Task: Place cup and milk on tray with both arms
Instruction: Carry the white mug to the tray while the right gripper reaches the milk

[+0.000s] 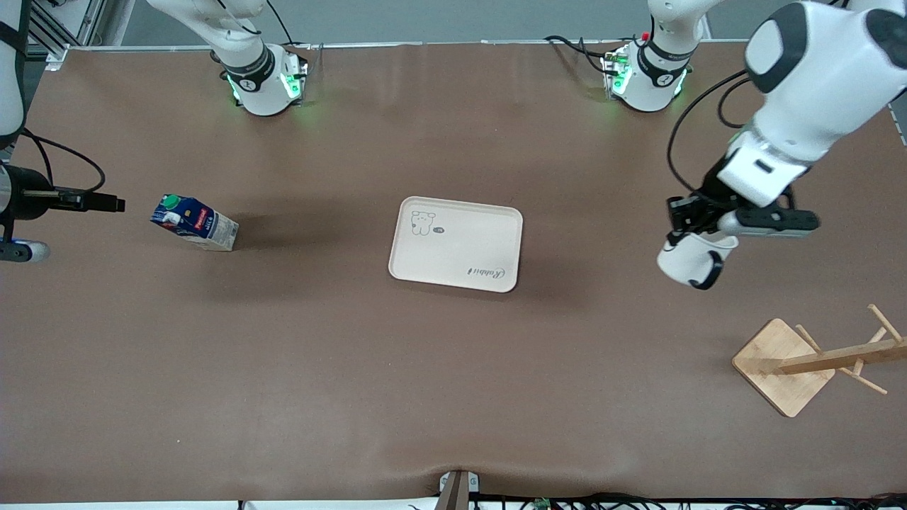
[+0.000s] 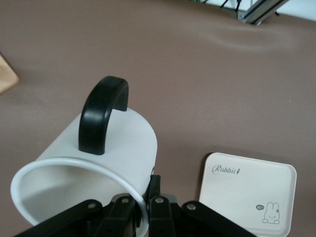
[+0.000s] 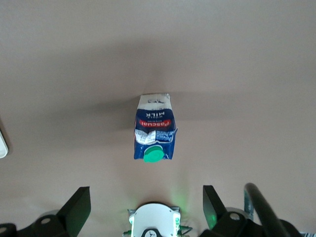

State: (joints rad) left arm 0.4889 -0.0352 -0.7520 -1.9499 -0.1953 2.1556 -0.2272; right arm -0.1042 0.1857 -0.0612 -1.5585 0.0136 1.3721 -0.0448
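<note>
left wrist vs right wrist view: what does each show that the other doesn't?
Only the left wrist view: the cup clamped by its rim in the shut left tool, held in the air, plus the tray's rabbit drawing and script. Only the right wrist view: the milk upright on the table, ahead of the open right tool. Both: brown tabletop.

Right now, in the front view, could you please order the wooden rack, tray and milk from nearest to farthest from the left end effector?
1. Wooden rack, at the left arm's table end.
2. Tray, mid-table.
3. Milk, toward the right arm's end.

The left end effector holds the cup.
</note>
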